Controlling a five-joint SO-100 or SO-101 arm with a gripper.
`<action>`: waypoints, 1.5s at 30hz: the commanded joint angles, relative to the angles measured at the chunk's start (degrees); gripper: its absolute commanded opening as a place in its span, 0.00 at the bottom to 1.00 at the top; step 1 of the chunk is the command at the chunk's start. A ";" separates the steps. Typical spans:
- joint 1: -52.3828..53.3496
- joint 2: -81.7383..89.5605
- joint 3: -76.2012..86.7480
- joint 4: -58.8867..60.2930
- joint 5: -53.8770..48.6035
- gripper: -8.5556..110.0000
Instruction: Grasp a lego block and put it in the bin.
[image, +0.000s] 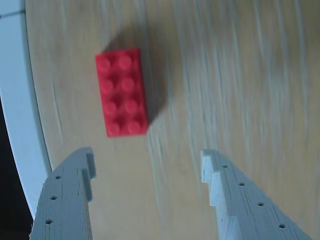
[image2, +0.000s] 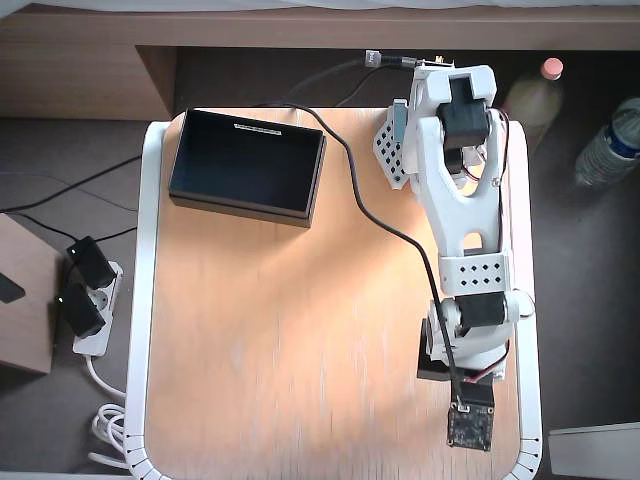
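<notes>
The red lego block (image: 121, 92) lies flat on the wooden table, studs up, in the upper left of the wrist view. My gripper (image: 147, 160) is open above the table, its two grey fingers spread at the bottom of the frame, with the block just beyond the left fingertip (image: 85, 162). In the overhead view the gripper (image2: 392, 140) is at the table's near right part and the block is hidden under the arm. The black bin (image2: 247, 163) stands at the table's far left, to the left of the gripper, with nothing showing inside it.
The table's white rim (image: 15, 100) runs close to the left of the block in the wrist view. A black cable (image2: 370, 205) crosses the table from the back to the gripper. Two bottles (image2: 610, 145) and a power strip (image2: 85, 300) sit off the table.
</notes>
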 joint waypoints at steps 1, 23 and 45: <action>-0.88 -0.70 -10.02 -1.32 -0.70 0.26; -5.01 -10.20 -12.48 -7.03 -3.96 0.26; -1.58 -10.28 -12.39 -7.56 -2.11 0.24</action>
